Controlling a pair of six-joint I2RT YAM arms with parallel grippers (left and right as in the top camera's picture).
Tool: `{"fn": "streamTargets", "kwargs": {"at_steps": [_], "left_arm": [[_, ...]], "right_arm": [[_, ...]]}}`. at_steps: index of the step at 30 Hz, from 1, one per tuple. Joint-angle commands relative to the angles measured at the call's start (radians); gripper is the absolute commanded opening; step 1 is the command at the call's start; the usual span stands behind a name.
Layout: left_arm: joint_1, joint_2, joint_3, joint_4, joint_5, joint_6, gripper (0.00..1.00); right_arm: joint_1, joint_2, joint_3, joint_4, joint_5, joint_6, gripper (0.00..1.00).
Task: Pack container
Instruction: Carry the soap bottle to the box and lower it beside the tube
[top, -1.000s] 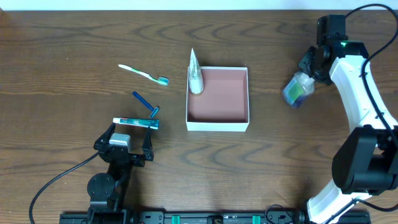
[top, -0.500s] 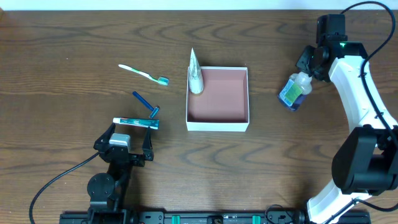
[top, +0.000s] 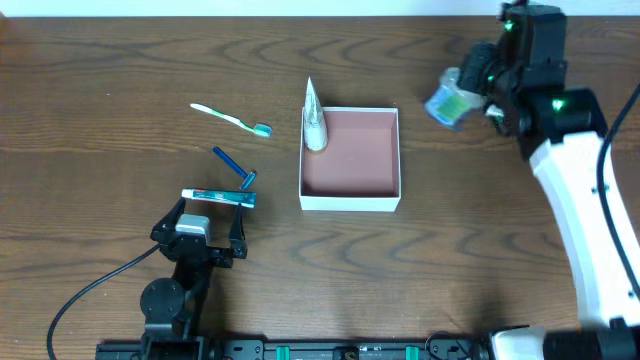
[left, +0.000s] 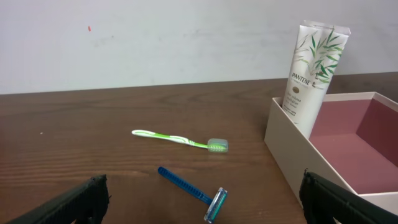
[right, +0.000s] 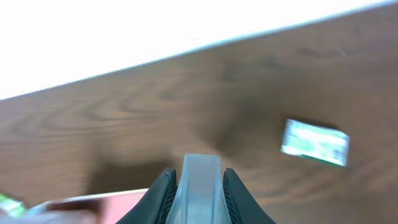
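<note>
Near the middle of the dark wooden worktop: a square shallow container with thin white walls and a reddish-brown floor, resting flat. Inside, at its far left corner, a white squeeze tube printed with green leaves, standing on end and leaning against the wall, crimped end rising well above the rim.

Right end effector: closed on a small clear plastic bottle with blue contents and a touch of green, gripped at the pale neck. Holds it up off the worktop, beyond the container's far right corner and apart from it. In the wrist view, dark fingers pressed against the neck from either side, with the background there blurred.

Left end effector: spread to its full width, gripping nothing, set low at the near left of the worktop. Just beyond its fingertips, a small flat box, white with blue and red print, lying crosswise.

Farther out, left of the container: a blue disposable razor lying at a slant, head toward the box. Beyond that, a white and green toothbrush, bristled head pointing toward the container. Razor and toothbrush apart from each other and from the container wall.
</note>
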Motion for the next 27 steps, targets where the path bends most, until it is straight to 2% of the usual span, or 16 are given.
{"fn": "streamTargets", "kwargs": {"at_steps": [1, 13, 27], "left_arm": [[-0.001, -0.005, -0.018, -0.034, 0.007, 0.014, 0.98], [-0.001, -0.005, -0.018, -0.034, 0.007, 0.014, 0.98], [-0.001, -0.005, -0.018, -0.034, 0.007, 0.014, 0.98]], "right_arm": [[0.087, -0.055, 0.013, 0.027, 0.016, 0.063, 0.02], [0.348, 0.036, 0.013, 0.035, 0.325, 0.361, 0.02], [0.445, 0.238, 0.013, 0.023, 0.483, 0.628, 0.01]]}}
